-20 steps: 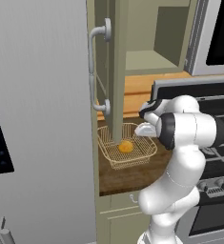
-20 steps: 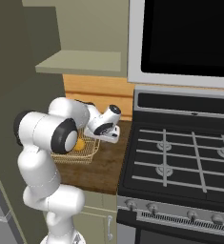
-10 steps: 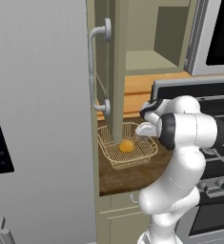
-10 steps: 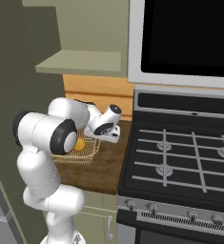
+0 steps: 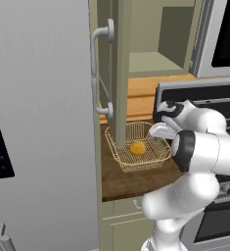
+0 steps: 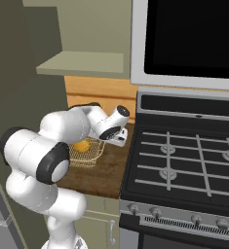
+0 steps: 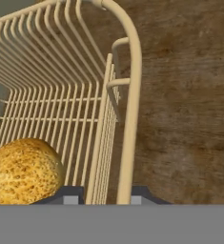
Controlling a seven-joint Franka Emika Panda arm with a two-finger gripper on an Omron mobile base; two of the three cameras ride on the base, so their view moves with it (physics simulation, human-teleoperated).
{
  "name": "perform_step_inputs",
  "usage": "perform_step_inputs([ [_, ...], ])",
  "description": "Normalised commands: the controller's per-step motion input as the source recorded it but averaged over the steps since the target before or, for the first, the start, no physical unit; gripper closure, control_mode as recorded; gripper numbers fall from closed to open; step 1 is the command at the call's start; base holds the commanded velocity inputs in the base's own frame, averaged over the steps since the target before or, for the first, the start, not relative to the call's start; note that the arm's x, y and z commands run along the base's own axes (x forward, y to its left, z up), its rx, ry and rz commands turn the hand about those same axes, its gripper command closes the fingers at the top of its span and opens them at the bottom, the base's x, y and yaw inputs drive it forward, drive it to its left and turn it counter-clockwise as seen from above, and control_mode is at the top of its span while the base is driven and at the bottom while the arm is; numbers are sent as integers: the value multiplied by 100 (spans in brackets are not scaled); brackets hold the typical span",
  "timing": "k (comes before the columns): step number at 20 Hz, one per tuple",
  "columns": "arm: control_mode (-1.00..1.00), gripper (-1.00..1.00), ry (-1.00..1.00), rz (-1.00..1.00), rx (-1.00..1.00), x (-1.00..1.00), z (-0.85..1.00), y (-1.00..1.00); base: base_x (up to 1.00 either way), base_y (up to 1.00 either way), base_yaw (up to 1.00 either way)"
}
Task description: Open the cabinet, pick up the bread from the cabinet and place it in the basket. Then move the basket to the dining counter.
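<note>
The tan wire basket (image 5: 134,168) sits on the narrow brown worktop (image 5: 121,184) with the golden bread (image 5: 137,147) lying inside it. My gripper (image 5: 161,132) is at the basket's right side, shut on the basket's rim (image 7: 132,95); the rim runs between the two dark fingertips (image 7: 70,196). In the hand view the bread (image 7: 20,171) lies just left of the gripper (image 7: 105,196). From the right, the basket (image 6: 89,159) and bread (image 6: 82,145) sit behind my forearm, the gripper (image 6: 117,141) at the basket's right edge. The cabinet door (image 5: 120,73) stands open. The dining counter is out of view.
The grey fridge (image 5: 38,122) stands close on the left. The gas stove (image 6: 184,165) adjoins the worktop on the right, with the microwave (image 6: 194,39) above it. The open door's silver handle (image 5: 98,73) hangs over the basket's left side. The cabinet shelf (image 6: 86,63) is bare.
The jaws have closed from wider apart onto the basket's rim. Arm, basket and bread have shifted a little, the basket and bread to the right.
</note>
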Motion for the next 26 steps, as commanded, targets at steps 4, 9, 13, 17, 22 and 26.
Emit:
perform_step_inputs([
  [4,-100,100,0,-18,1,-20,73,-25,0,0,0],
  [9,-100,100,6,-16,0,-37,79,-20,0,0,0],
  [13,-100,100,3,-13,0,-38,59,-17,0,0,0],
  [17,-100,100,0,-9,0,-53,33,-8,0,0,0],
  [22,-100,100,0,-5,0,-36,40,0,0,0,0],
  [26,-100,100,0,-3,2,-25,41,0,0,0,0],
])
